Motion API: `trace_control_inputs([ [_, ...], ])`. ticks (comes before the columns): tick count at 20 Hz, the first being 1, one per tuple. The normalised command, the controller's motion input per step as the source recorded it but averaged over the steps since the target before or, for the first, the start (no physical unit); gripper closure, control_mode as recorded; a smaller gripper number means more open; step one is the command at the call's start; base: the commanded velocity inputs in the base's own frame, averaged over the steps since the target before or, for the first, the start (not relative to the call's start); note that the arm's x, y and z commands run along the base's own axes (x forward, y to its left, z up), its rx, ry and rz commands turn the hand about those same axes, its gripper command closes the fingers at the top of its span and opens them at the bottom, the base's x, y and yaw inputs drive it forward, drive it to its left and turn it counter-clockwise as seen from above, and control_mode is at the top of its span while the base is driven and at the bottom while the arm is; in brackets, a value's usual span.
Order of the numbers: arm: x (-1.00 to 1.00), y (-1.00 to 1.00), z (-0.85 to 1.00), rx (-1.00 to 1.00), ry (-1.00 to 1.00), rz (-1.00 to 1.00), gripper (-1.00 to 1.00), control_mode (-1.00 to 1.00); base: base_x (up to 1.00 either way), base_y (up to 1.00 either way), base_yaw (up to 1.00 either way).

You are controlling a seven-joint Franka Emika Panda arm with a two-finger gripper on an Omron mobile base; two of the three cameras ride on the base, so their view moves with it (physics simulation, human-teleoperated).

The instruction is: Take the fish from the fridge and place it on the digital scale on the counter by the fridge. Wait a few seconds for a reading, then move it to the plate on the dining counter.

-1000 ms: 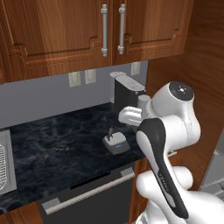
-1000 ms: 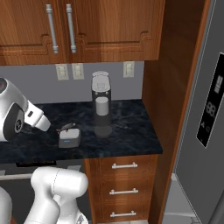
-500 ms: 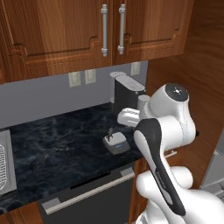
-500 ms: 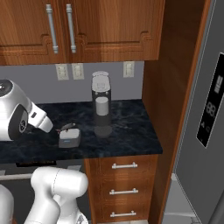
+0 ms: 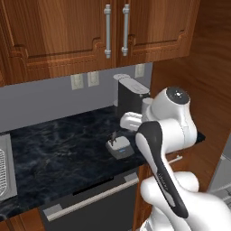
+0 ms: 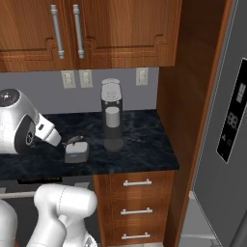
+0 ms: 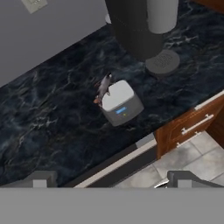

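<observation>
The dark marbled counter (image 6: pixel 140 144) runs under wood cabinets to the steel fridge (image 6: pixel 226 125). On it the digital scale (image 7: pixel 121 103) sits just beside the coffee machine (image 6: pixel 111 120), the fish (image 7: pixel 103 86) lying across the scale's back edge (partly overhanging). The gripper (image 7: pixel 109 181) is spread wide above the counter's front edge, holding nothing.

Open counter (image 7: pixel 48 118) left of the digital scale (image 7: pixel 121 104); coffee machine (image 7: pixel 135 26) crowds its far side.
</observation>
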Motion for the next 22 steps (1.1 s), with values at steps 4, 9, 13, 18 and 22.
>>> trace_control_inputs([
  [4,0.20,0.00,-0.13,-0.01,0.03,0.00,-1.00,-1.00,0.00,0.00,0.00],
  [9,0.23,0.00,-0.14,-0.03,0.03,0.00,-1.00,-1.00,0.00,0.00,0.00],
  [13,0.22,0.00,-0.16,-0.05,0.01,0.00,-1.00,-1.00,0.00,0.00,0.00],
  [18,0.12,0.00,-0.15,-0.06,0.00,0.00,-1.00,-1.00,0.00,0.00,0.00],
  [22,0.01,0.01,-0.14,-0.05,0.00,0.00,-1.00,-1.00,0.00,0.00,0.00],
])
